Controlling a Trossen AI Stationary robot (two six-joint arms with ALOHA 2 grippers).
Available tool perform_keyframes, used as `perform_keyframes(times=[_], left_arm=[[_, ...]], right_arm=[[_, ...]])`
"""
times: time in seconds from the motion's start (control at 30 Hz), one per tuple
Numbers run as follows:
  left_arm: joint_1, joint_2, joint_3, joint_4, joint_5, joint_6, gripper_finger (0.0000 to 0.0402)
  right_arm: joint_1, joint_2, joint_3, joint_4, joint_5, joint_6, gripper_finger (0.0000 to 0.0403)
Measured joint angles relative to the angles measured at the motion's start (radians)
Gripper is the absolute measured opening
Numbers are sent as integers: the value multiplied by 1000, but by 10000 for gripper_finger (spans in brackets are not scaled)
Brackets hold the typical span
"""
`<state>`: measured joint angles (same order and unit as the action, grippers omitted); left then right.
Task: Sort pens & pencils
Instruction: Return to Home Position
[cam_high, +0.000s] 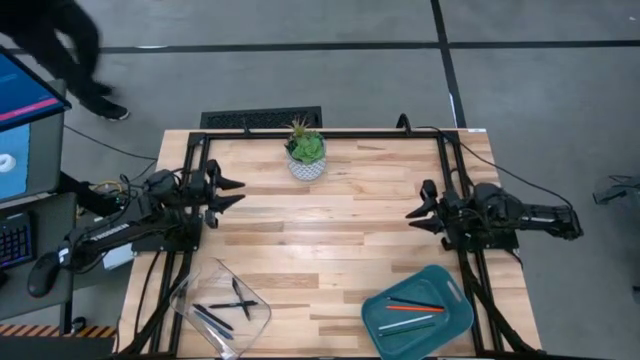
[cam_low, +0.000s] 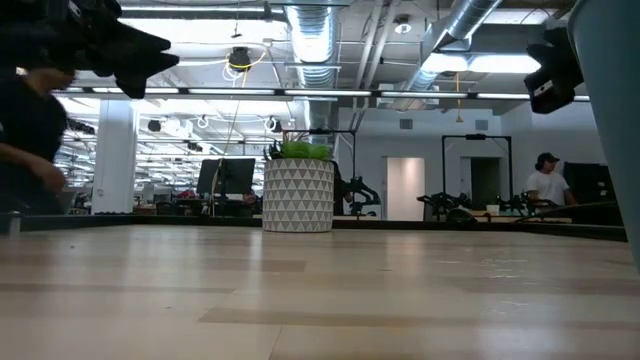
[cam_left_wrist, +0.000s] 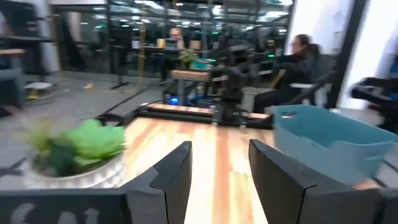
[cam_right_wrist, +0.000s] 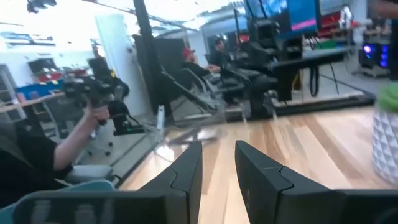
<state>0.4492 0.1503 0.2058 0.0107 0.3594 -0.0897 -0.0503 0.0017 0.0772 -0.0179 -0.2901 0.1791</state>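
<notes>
Several dark pens (cam_high: 226, 304) lie in a clear tray (cam_high: 196, 284) at the table's near left. An orange-red stick (cam_high: 415, 306) and a pale one (cam_high: 408, 322) lie in a teal tray (cam_high: 452, 318) at the near right. My left gripper (cam_high: 238, 193) hovers by the left edge, pointing level toward the right. It is open, with nothing between its fingers (cam_left_wrist: 177, 171). My right gripper (cam_high: 411, 213) hovers by the right edge, facing left. It is open with a narrower gap and holds nothing (cam_right_wrist: 217, 152).
A potted green plant (cam_high: 306, 155) in a white patterned pot stands at the far middle of the table. The wooden top between the two arms is bare. Black cables run along the frame at both sides. A person (cam_high: 70, 50) walks beyond the far left corner.
</notes>
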Motion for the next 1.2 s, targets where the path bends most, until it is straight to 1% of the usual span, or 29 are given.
perform_keyframes(times=[0.13,0.2,0.43,0.5,0.63,0.8,0.93,1.07,1.13,1.2], left_arm=[[0,-2,0,-11,-78,26,149],[0,-2,-1,-13,-89,34,149],[20,-3,-124,212,-122,0,149],[41,-3,-140,247,-97,-23,149],[89,-2,-141,250,-5,-37,149],[158,-2,-141,254,40,-66,149],[196,-1,-141,301,107,-97,149],[191,0,-141,355,160,-126,149],[173,0,-141,349,165,-131,149],[149,1,-147,347,158,-129,149]], right_arm=[[-51,0,0,23,-65,1,118],[-83,0,0,23,-87,5,118],[-193,0,0,30,-196,30,118],[-216,0,0,33,-229,38,118],[-260,0,0,46,-263,50,118],[-309,0,0,56,-270,57,118],[-333,0,0,57,-274,68,118],[-352,0,0,66,-263,76,118],[-350,3,-6,85,-263,84,118],[-340,10,-35,141,-265,95,118]])
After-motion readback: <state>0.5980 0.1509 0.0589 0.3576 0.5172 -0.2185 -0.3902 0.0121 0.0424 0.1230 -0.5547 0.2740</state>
